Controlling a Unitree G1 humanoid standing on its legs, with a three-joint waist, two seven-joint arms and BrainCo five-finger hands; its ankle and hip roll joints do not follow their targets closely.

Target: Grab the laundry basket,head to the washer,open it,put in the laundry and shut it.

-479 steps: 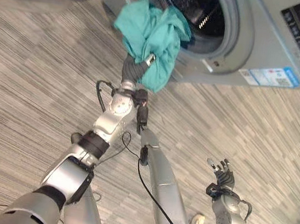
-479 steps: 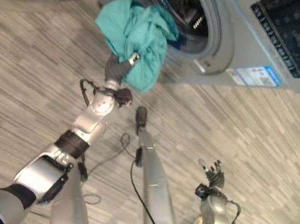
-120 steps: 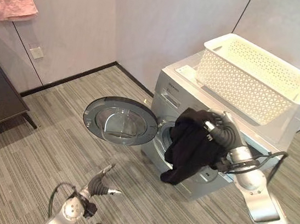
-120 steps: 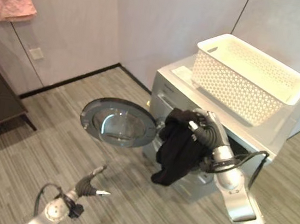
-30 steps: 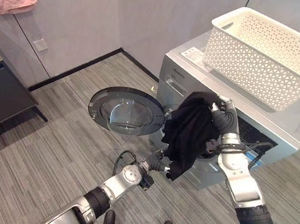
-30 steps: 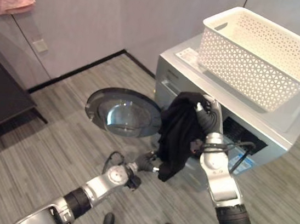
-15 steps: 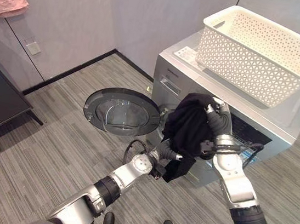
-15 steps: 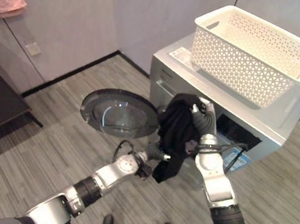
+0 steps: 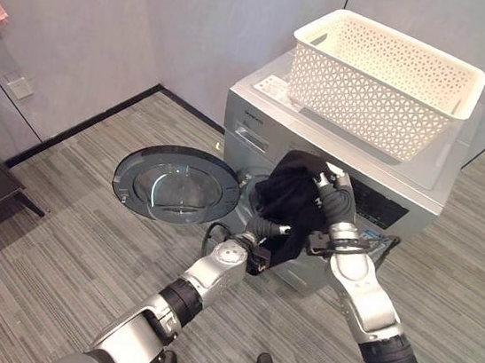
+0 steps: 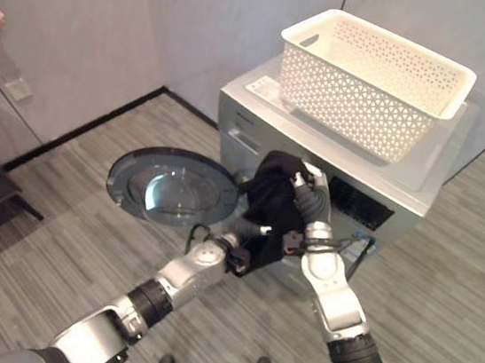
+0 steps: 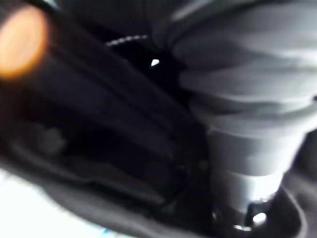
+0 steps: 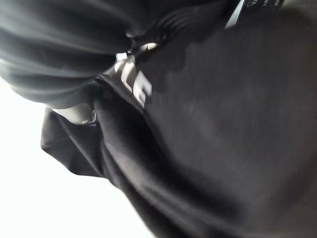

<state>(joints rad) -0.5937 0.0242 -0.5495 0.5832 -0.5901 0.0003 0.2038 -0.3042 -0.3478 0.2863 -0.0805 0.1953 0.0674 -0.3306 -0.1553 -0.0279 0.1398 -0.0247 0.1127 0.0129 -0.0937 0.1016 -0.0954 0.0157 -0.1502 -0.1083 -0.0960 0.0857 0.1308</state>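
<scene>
In the left eye view the right robot hand [image 9: 337,197] is gripping a black garment [image 9: 286,201] at centre frame, fingers curled into it, holding it before the washer [image 9: 262,103] mouth for loading. The door [image 9: 177,184] is hanging open at centre left, and the laundry basket [image 9: 386,82] is sitting on top, upper right.

In the right eye view the left robot hand [image 10: 252,230] is reaching under the cloth, probably to steady it; I cannot tell its grip.

The right wrist view is showing dark fabric close up.
</scene>
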